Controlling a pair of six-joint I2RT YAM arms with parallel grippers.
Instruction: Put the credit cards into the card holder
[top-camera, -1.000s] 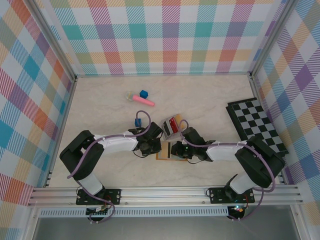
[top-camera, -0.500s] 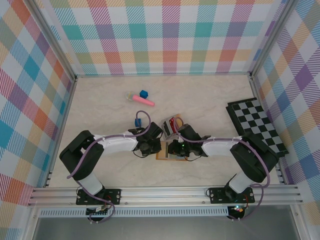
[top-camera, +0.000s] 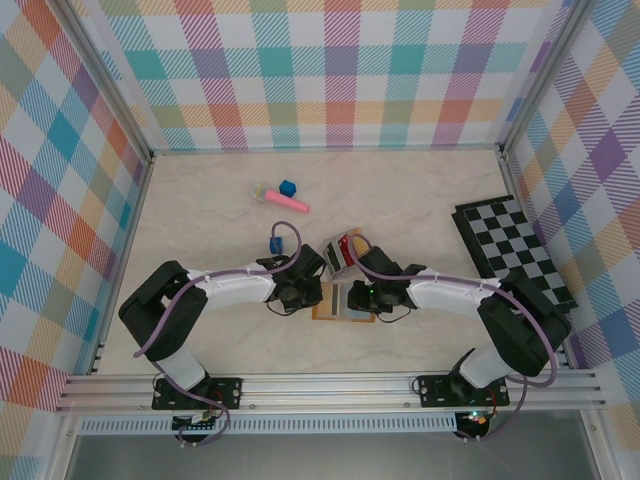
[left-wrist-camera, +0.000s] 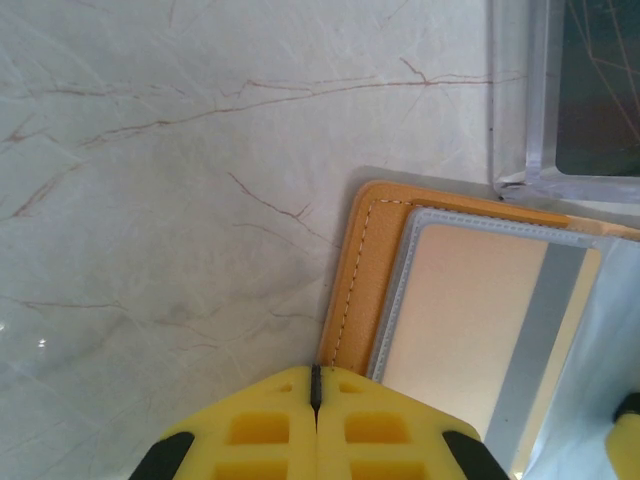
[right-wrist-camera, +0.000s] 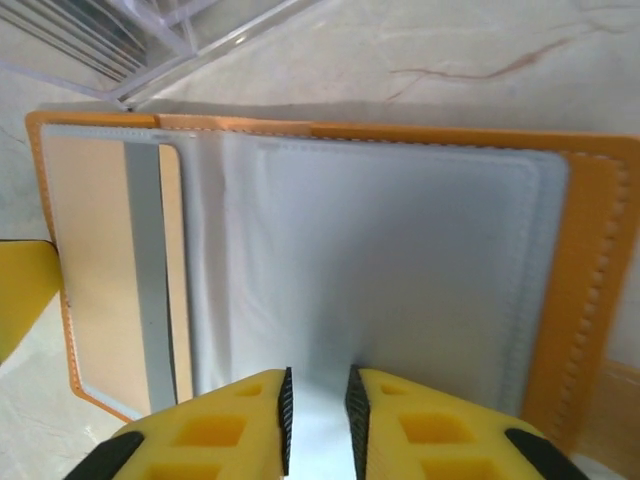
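Progress looks early: card holder (top-camera: 350, 311) lies open between the tools, right tool (right-wrist-camera: 317, 385) opening over its grey sleeve (right-wrist-camera: 370, 260), left tool (left-wrist-camera: 316, 380) closed at its edge; credit cards (top-camera: 346, 247) wait just beyond, none visibly slotted.

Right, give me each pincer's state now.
Left pincer: closed, tips at the orange-brown leather card holder's edge.
Right pincer: partly open and opening, over its translucent grey plastic sleeve.
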